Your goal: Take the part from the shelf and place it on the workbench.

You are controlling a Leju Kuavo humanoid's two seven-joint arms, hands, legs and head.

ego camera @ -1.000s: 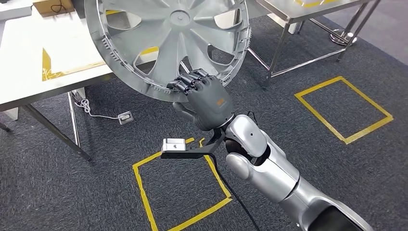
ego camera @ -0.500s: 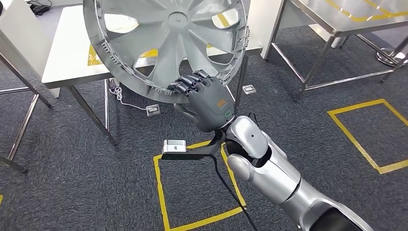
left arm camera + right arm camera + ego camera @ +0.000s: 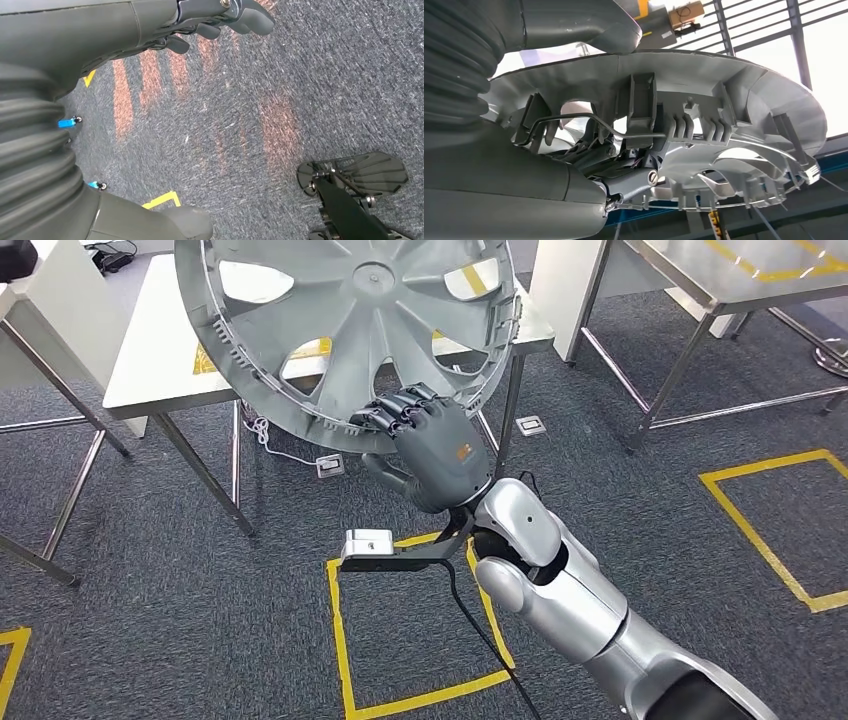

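The part is a large grey wheel cover (image 3: 350, 320) with spokes and cut-outs, held up and tilted in front of me. My right hand (image 3: 430, 445) grips its lower rim, fingers curled over the edge and thumb beneath. In the right wrist view the wheel cover (image 3: 724, 125) shows its ribbed inner side and wire ring close to the hand (image 3: 524, 165). A white workbench (image 3: 150, 370) with yellow tape marks stands behind the cover. My left hand (image 3: 210, 20) hangs over the carpet, holding nothing, fingers slightly curled and apart.
A metal table (image 3: 720, 290) stands at the back right and another table's legs (image 3: 60, 490) at the left. Yellow tape squares (image 3: 420, 640) mark the grey carpet. A floor socket (image 3: 330, 466) with a cable lies under the workbench.
The whole view has shifted as I turn: the workbench and floor marks slid across the picture. My right hand keeps the same hold on the wheel cover.
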